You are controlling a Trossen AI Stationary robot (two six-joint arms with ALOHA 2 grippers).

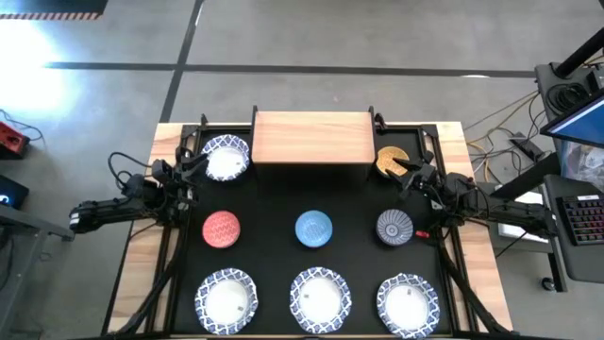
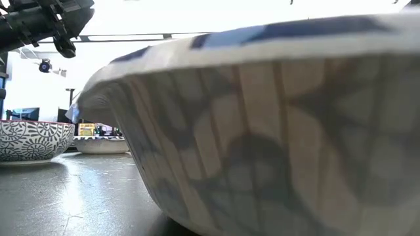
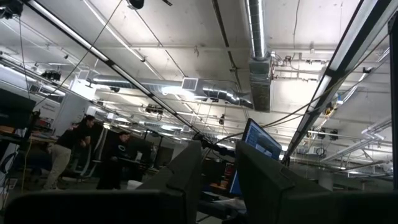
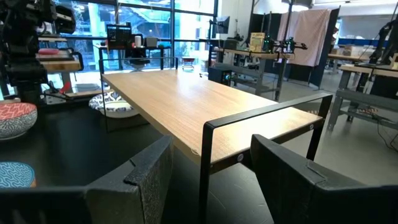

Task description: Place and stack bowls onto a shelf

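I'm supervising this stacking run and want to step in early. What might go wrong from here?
The left gripper is raised clear of a white bowl close beside the shelf; lifting carelessly might knock the bowl against the board's edge. The right gripper, open, hovers by the yellow-tan bowl and may nudge it.

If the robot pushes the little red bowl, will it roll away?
Probably not: the small round red patterned bowl sits upright on the black mat, so it should slide. It looks glazed, likely slippery and breakable if dropped.
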